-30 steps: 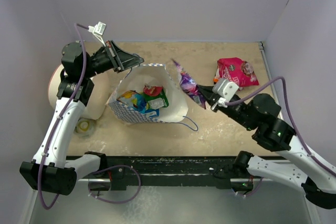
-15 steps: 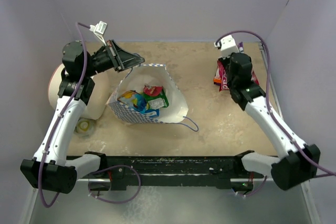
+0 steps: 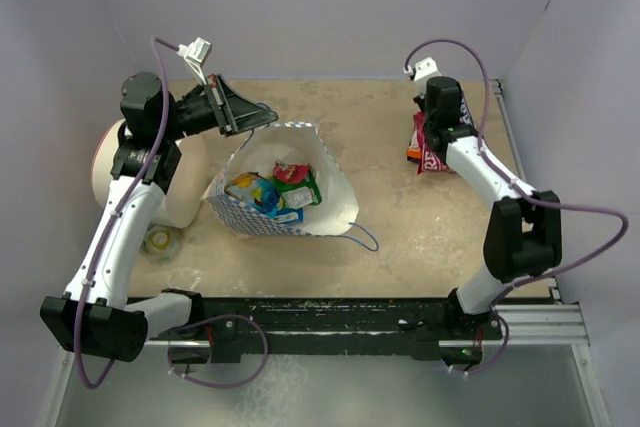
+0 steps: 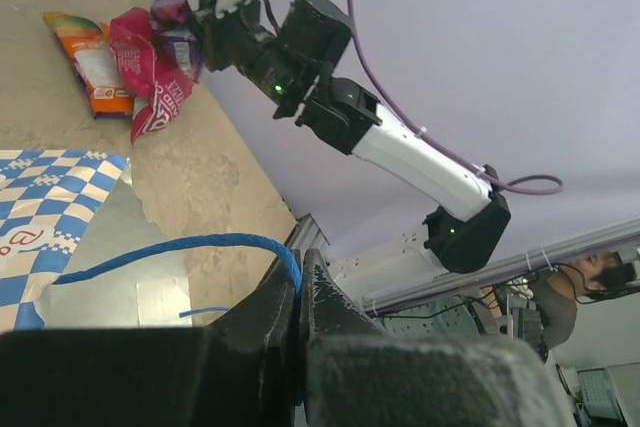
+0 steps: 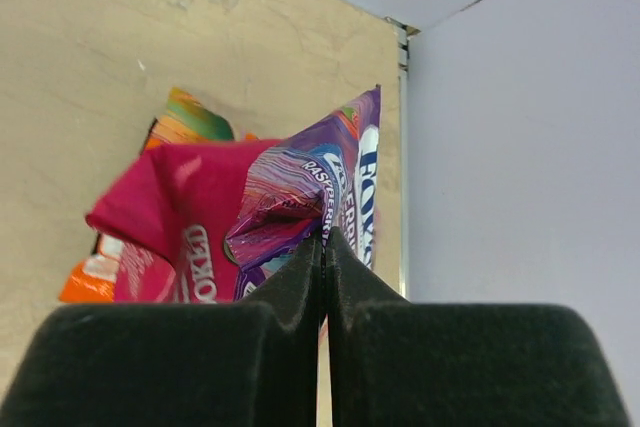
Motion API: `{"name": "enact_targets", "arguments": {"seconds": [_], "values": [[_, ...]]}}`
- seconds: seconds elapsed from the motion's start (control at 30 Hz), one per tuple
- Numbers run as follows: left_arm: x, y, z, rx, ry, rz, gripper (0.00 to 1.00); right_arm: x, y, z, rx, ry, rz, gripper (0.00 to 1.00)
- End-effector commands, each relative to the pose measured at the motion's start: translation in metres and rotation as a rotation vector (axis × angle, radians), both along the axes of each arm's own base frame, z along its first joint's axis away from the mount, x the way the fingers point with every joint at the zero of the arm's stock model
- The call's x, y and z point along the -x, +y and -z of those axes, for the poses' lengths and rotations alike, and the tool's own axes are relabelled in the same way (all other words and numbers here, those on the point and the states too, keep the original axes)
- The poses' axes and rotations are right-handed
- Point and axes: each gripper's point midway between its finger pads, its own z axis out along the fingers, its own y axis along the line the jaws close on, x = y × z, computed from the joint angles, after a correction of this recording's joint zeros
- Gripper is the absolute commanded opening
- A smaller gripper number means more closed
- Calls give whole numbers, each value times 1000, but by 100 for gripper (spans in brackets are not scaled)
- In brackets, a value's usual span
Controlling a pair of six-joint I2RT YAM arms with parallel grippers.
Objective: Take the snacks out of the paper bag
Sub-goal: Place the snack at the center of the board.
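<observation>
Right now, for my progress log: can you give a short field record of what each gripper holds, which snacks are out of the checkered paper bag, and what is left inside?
left gripper: shut on the thin blue cord handle of the blue-and-white checkered paper bag
right gripper: shut on a glossy purple foil packet
out of bag: magenta foil packet and orange packet, lying by the right gripper
in bag: several bright packets, green, blue and red showing
bag mouth: open

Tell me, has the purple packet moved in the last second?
Yes. The right claw carried the purple packet from beside the paper bag rightward to the magenta packet.
</observation>
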Motion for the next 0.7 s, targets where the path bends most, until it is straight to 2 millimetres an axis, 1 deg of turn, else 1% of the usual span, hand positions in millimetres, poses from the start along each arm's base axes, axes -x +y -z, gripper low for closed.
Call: {"name": "enact_targets", "arguments": {"seconds": [0.0,0.1,0.17,0.2,0.3,0.37,0.5,0.57,0.67], "values": [[12,-2,-26,-13,-96,37,0,-40,14,-22,-72,-95,-5,0],[11,-2,-25,-28,-95,43,0,-56,26,5,-124,-38,-21,0],[10,-2,-27,-39,-101,46,0,-59,40,33,-214,16,-41,0],[9,-2,-27,-46,-100,50,0,-59,45,42,-245,33,-49,0],[8,-2,-27,-62,-106,56,0,-52,45,67,-252,76,-48,0],[7,-3,-27,-66,-106,55,0,-46,50,84,-283,112,-60,0],[2,-3,-24,-62,-89,53,0,-42,54,105,-299,148,-68,0],[1,-4,-22,-57,-79,53,0,-40,51,109,-295,154,-50,0],[0,-4,-20,-50,-71,51,0,-37,48,107,-295,152,-30,0]]}}
